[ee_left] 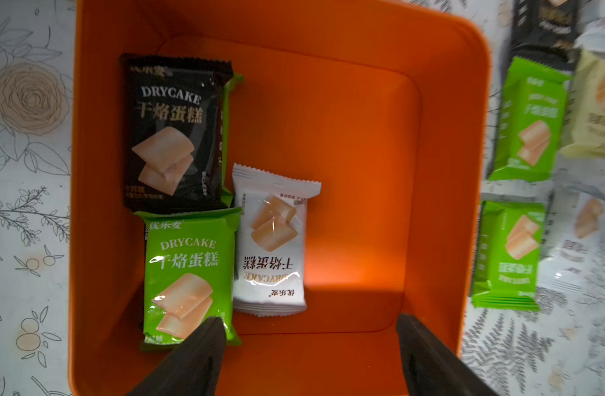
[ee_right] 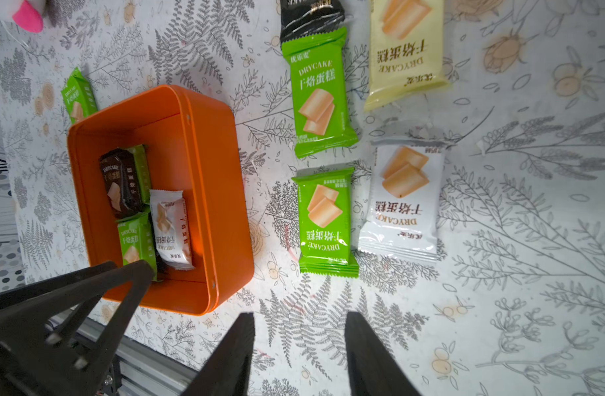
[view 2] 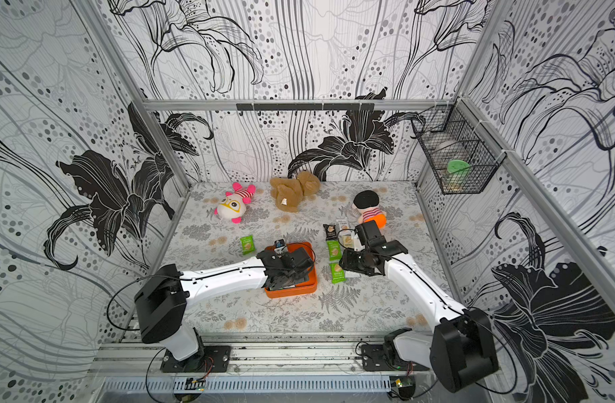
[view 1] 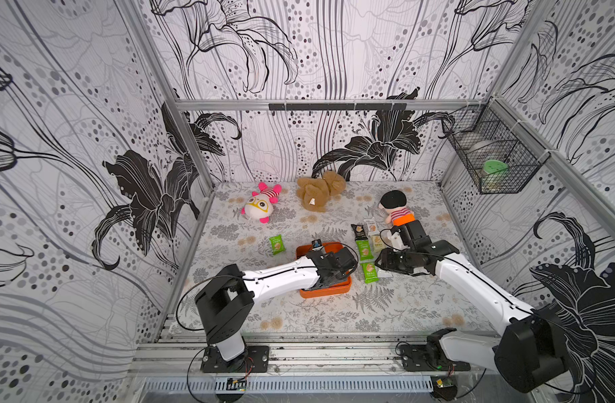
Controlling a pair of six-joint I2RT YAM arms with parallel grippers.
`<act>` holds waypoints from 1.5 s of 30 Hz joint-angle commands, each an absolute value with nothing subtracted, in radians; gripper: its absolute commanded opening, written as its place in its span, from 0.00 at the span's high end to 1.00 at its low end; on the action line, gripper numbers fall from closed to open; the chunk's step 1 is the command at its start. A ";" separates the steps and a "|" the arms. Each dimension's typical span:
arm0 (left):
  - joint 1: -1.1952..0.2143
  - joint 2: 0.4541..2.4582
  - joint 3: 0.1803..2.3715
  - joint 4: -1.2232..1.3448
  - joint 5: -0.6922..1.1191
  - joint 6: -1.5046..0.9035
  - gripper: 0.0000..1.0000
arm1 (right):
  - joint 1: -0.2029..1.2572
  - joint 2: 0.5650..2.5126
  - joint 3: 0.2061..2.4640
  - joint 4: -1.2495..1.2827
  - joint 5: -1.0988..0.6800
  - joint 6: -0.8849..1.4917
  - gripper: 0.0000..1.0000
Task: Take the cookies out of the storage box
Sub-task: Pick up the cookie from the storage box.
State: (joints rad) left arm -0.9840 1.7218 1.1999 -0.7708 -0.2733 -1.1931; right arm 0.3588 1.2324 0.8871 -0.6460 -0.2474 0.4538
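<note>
The left pincer [ee_left: 308,320] hangs at the near wall of the box [ee_left: 448,171], fingers wide apart with nothing between them. Just ahead of it, the left wrist view shows four cookies in the box. A green cookie [ee_left: 189,274] has its corner behind one fingertip, and a white cookie [ee_left: 272,240] lies beside it. Past those, a black cookie [ee_left: 176,133] lies on another green cookie [ee_left: 231,85], of which only an edge shows. In both top views the left arm hides all four.

The right pincer [ee_right: 300,314] is also apart, over bare worktop [ee_right: 500,308], with the box to one side. Ahead of it the right wrist view shows five cookies on the worktop:
- nearest, a green cookie [ee_right: 327,219] and a white cookie [ee_right: 402,199];
- next, a green cookie [ee_right: 323,99] and a cream cookie [ee_right: 405,51];
- farthest, a black cookie [ee_right: 311,17].

A sixth, green [ee_right: 78,96], lies past the box.

A top view adds a pale cookie [view 1: 370,225] beside the black one, while the right arm mostly covers the white one.

Farthest off lie three plush toys: a pink toy [view 1: 262,206], a brown toy [view 1: 320,190] and a doll [view 1: 396,207]. A wire basket [view 1: 491,157] hangs on the side wall.
</note>
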 commanded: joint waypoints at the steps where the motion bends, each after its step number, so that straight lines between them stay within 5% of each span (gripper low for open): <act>1: -0.989 1.758 1.231 -0.791 -0.308 -1.237 0.16 | 0.363 1.208 0.862 -0.664 -0.252 0.428 0.52; 12: -0.986 1.926 1.364 -0.796 -0.299 -1.168 0.16 | 0.362 1.233 0.881 -0.674 -0.236 0.391 0.52; 45: -0.904 1.983 1.421 -0.778 -0.270 -1.078 0.15 | 0.362 1.361 0.957 -0.658 -0.217 0.359 0.52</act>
State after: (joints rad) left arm -0.9077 1.9957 1.3968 -0.7654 -0.2581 -1.0954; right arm 0.3588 1.3437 0.9318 -0.6460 -0.2211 0.3752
